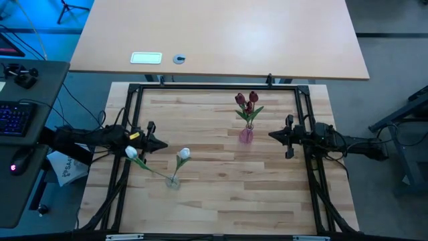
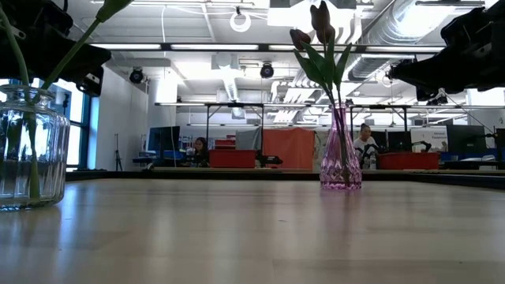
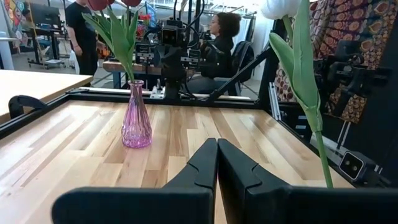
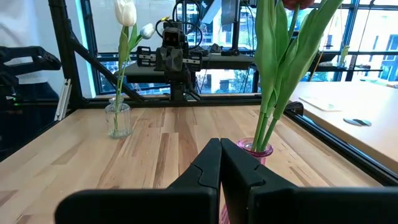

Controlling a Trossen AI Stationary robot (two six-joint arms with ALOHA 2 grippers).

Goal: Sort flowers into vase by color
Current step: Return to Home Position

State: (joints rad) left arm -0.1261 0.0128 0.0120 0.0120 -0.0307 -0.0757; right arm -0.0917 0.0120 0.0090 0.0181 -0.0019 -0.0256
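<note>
The left arm point(image 1: 100, 137) reaches level over the counter's point(image 1: 221, 201) left edge, jaws pressed together and pointing inward. Just beside them, two white tulips point(image 1: 184, 154) stand in a clear vase point(image 1: 173, 182), one stem slanting toward that arm. The red tulips point(image 1: 245, 100) stand upright in the purple vase point(image 1: 246, 136), near the right arm's point(image 1: 334, 142) closed jaws.

In the centre right of the high view, the dark red tulips point(image 1: 246, 100) rise on green stems from a translucent pinkish-purple vase point(image 1: 246, 136) with faceted ribbing. At lower left, the white tulips point(image 1: 184, 154) with green leaves stand in a clear, ribbed glass vase point(image 1: 173, 182). The table point(image 1: 227, 201) is pale wood in lengthwise strips, edged by a black frame point(image 1: 214, 86). A keyboard point(image 1: 15, 117) at the left edge glows blue.
</note>
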